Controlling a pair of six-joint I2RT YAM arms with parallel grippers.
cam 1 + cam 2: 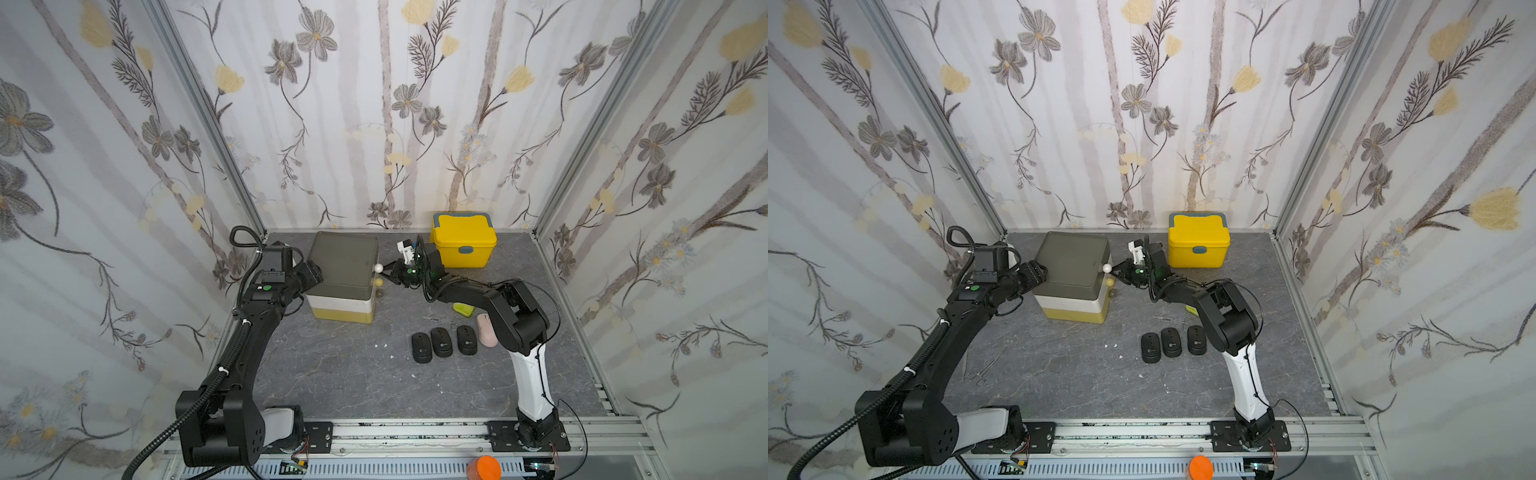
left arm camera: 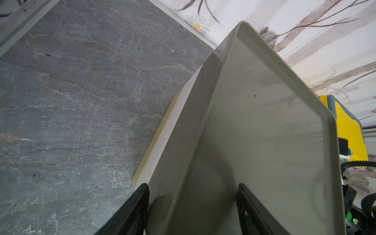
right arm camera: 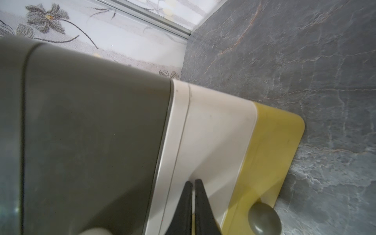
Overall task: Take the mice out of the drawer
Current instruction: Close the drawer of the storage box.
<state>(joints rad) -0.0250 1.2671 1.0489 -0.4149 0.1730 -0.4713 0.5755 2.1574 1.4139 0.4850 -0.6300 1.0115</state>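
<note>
R end effector (image 3: 192, 181) together, L end effector (image 2: 193, 185) apart astride cabinet (image 1: 345, 262); 3 slim blk mice (image 1: 441, 341), 1 pink (image 1: 487, 334).

The drawers (image 1: 343, 278) stand at the back of the table (image 1: 353, 386), a box (image 1: 463, 245) right of them. Before the box, three mice (image 1: 441, 343) lie in a row, a fourth mouse (image 1: 487, 332) just right.
</note>
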